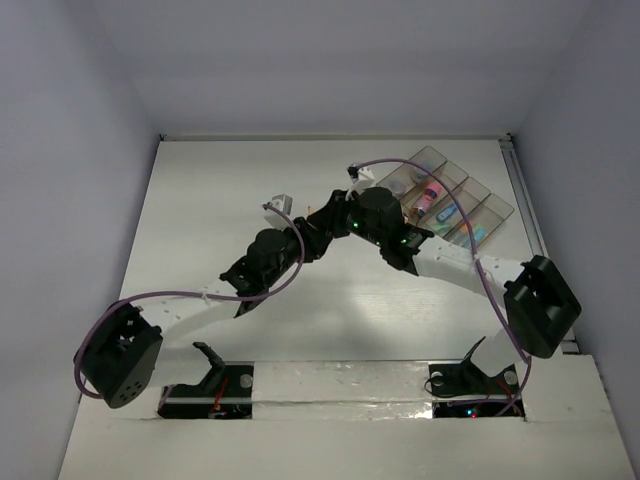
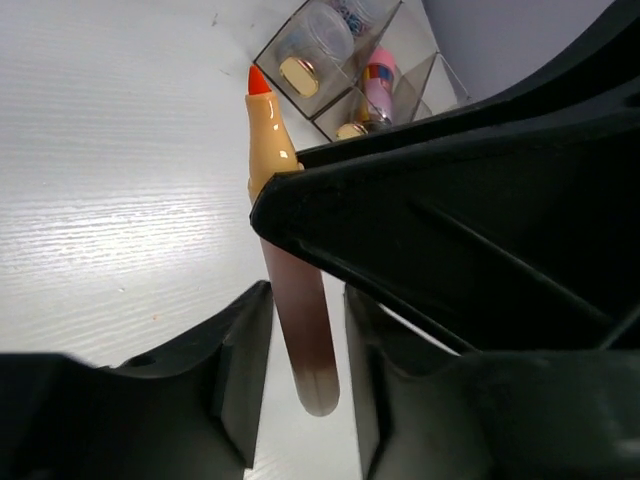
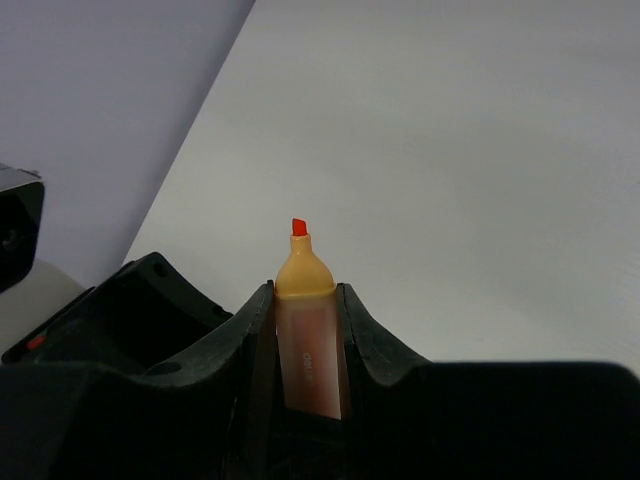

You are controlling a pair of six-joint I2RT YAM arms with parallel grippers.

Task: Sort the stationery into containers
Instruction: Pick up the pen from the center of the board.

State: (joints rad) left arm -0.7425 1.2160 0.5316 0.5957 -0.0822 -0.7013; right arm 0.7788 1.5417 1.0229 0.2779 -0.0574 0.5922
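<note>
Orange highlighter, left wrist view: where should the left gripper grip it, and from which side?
Grip the orange highlighter on its bare rear barrel, coming from the rounded tail end, pinching across its straight sides. The right gripper clamps the barrel behind the tapered neck and the tip is uncapped, leaving only the tail half free.

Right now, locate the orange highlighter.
The orange highlighter is central in top view, left of the tray, clamped in the right gripper, tail within the left gripper.
</note>
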